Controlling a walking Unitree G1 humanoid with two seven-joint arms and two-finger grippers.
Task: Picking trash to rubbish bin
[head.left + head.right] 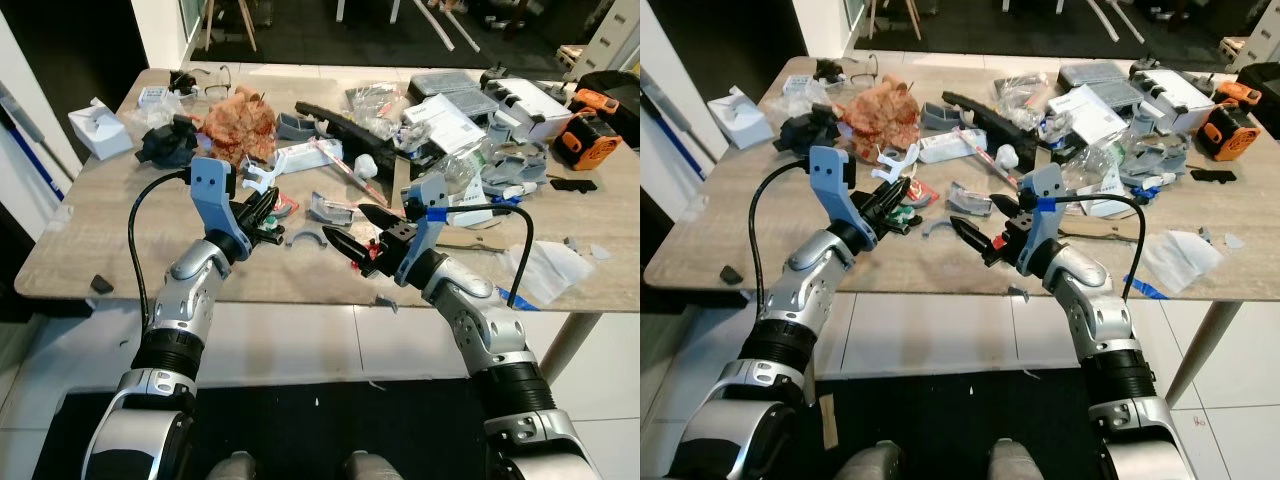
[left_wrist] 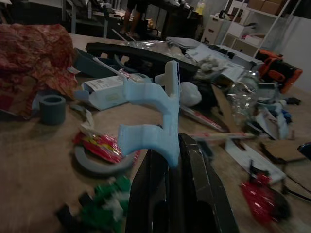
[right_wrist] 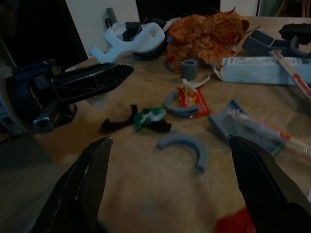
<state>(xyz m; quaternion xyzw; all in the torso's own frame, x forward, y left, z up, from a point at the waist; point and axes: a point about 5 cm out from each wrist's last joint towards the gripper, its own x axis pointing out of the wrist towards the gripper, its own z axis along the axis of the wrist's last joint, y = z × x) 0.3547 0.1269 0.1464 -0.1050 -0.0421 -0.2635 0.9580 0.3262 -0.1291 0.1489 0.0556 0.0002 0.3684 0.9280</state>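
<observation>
My left gripper (image 1: 262, 212) is shut on a pale blue plastic bracket (image 2: 155, 114), held just above the table's front part. Under and beside it lie a red wrapper (image 3: 192, 100), a green wrapper (image 3: 151, 117) and a grey curved piece (image 3: 187, 144). My right gripper (image 1: 361, 231) stands open a hand's width to the right, low over the table, pointing at the left gripper with nothing between its fingers (image 3: 90, 182). A small red scrap (image 2: 262, 194) lies close under it.
The wooden table (image 1: 120, 250) is crowded at the back: crumpled orange paper (image 1: 238, 125), a white box (image 1: 98, 130), a long black part (image 1: 335, 120), clear bags, grey boxes, an orange tool (image 1: 590, 140). White paper (image 1: 550, 270) lies front right.
</observation>
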